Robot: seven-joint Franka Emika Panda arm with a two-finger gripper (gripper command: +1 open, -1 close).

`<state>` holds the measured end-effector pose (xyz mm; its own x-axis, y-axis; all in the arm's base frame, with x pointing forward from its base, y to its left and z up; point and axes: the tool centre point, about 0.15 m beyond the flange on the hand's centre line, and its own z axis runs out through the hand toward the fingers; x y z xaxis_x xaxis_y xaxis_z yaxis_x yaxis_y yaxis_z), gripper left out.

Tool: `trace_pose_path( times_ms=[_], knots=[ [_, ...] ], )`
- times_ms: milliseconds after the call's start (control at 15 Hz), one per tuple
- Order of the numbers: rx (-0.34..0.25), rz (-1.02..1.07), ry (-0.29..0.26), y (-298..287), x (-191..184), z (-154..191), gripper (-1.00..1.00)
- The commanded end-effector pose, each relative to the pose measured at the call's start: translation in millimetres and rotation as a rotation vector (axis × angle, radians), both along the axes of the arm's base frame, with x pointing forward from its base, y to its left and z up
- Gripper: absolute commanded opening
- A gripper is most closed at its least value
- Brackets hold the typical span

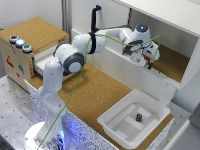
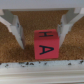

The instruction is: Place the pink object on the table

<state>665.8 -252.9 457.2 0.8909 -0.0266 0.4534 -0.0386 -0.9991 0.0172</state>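
Exterior view hides the part you care about most: the gripper (image 1: 148,61) is reached into the white cabinet shelf (image 1: 172,62) at the exterior view's right, and the arm's wrist covers whatever sits beneath it, so you cannot find the pink object there. The wrist view gives it to you plainly. The pink object (image 2: 46,44) sits on cork between the two pale fingers (image 2: 15,25), which stand apart on either side of it with a gap to the left one only, the right one up against it. A black "A" shows on its top face and an "H", blurred, on a side face; the block looks about cubic, so no long axis can be told, and its near edge runs square to the white lip in front of it.

The table (image 1: 95,92) is a long cork-topped counter with a speckled white edge. On it, toward the exterior view's right, you see a white tray (image 1: 120,117) holding a small dark cube (image 1: 139,118). At the exterior view's left stands a cork-topped wooden box (image 1: 27,37) with coloured buttons (image 1: 20,43).
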Motion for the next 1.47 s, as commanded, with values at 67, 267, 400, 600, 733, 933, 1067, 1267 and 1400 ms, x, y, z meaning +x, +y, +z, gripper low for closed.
trace_pose_path(
  times_ms=[67, 267, 400, 600, 733, 933, 1067, 1267, 1400],
  knots=[
    [0.085, -0.042, 0.081, -19.8, 13.9, 17.5, -1.0],
    [0.096, -0.097, 0.007, -31.9, -33.5, 36.9, -1.0],
    [0.09, -0.126, -0.012, -35.2, -60.5, 40.1, -1.0],
    [0.063, -0.167, -0.038, -36.7, -98.2, 39.3, -1.0],
    [0.061, -0.207, -0.012, -35.2, -117.8, 36.0, -1.0],
    [0.05, -0.248, 0.027, -29.3, -141.2, 27.9, -1.0],
    [0.048, -0.259, 0.062, -21.0, -159.6, 19.4, -1.0],
    [0.028, -0.258, 0.116, 5.4, -191.4, 0.8, -1.0],
    [0.013, -0.258, 0.141, 24.0, -211.4, -12.6, -1.0]
  ],
)
